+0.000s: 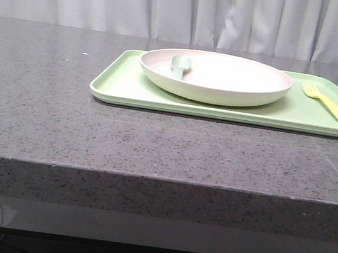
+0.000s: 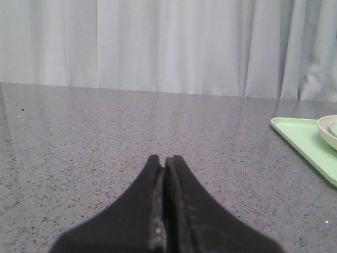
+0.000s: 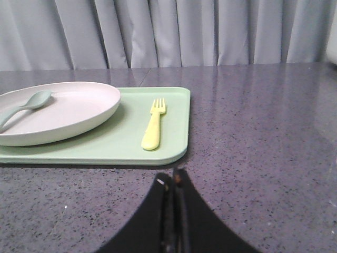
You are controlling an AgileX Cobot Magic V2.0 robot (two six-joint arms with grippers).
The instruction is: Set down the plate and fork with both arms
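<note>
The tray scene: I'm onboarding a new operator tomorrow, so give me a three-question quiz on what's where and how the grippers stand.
1. True or false: the fork lies on the plate.
2. Multiple choice: where does the spoon rest? A) on the bare table B) on the plate C) on the tray beside the fork
3. Short answer: how do the left gripper and right gripper stand, and does either hold anything?

Key
1. False: it lies on the green tray, to the right of the plate in the front view.
2. B.
3. Both are shut and empty, over the grey table, away from the tray.
</note>
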